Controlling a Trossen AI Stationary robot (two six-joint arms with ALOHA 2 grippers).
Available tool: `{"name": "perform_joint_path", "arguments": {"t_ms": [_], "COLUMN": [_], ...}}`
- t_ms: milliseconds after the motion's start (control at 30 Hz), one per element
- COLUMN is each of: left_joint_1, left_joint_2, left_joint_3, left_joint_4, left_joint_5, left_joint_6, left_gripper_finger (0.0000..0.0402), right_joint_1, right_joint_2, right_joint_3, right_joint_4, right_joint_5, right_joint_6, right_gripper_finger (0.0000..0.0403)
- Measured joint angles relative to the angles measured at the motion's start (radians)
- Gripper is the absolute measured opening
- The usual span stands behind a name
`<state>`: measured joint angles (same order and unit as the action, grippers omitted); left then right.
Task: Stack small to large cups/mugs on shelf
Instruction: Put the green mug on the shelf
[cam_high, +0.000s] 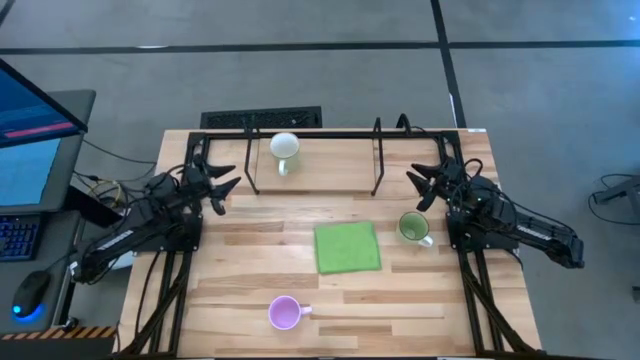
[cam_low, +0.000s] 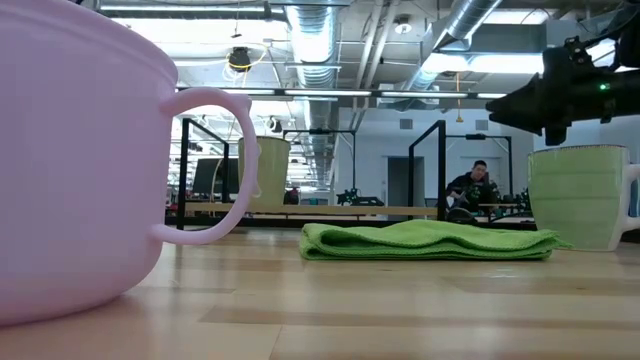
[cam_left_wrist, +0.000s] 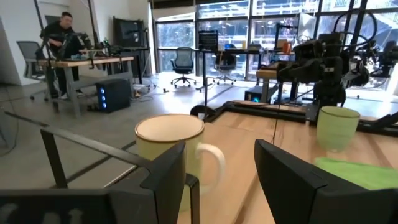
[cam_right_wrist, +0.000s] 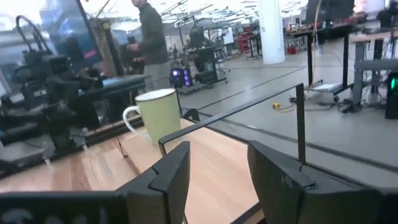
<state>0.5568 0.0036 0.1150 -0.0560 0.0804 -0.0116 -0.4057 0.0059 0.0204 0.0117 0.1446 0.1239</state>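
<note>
Your white mug already stands on the shelf at the table's far edge; the green mug sits near the right edge, the pink mug by the near edge. Left gripper and right gripper hover part-open, empty; you risk snagging the shelf's wire uprights

Both arms are built of dark, near-black segments with blocky joint housings and angular covers. The left claw and the right claw each end in two flat, wedge-shaped black fingers with squared edges and a matte finish. Thin black cables run along the links. A small green light glows on one arm's housing in the low view.
</note>
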Motion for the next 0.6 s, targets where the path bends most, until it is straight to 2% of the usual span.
{"name": "perform_joint_path", "arguments": {"t_ms": [100,367,600], "left_joint_1": [0.0,0.0,0.0], "left_joint_2": [0.0,0.0,0.0], "left_joint_3": [-0.028,-0.039,-0.039], "left_joint_4": [0.019,0.025,0.021], "left_joint_5": [-0.012,-0.055,-0.054], "left_joint_6": [-0.002,0.008,0.016], "left_gripper_finger": [0.018,0.018,0.018], "right_joint_1": [0.0,0.0,0.0], "right_joint_2": [0.0,0.019,0.18], "right_joint_3": [0.004,0.157,0.361], "right_joint_4": [-0.01,-0.211,-0.315], "right_joint_5": [-0.074,-0.18,-0.231], "right_joint_6": [-0.063,-0.01,-0.031], "right_gripper_finger": [0.0184,0.0184,0.0184]}}
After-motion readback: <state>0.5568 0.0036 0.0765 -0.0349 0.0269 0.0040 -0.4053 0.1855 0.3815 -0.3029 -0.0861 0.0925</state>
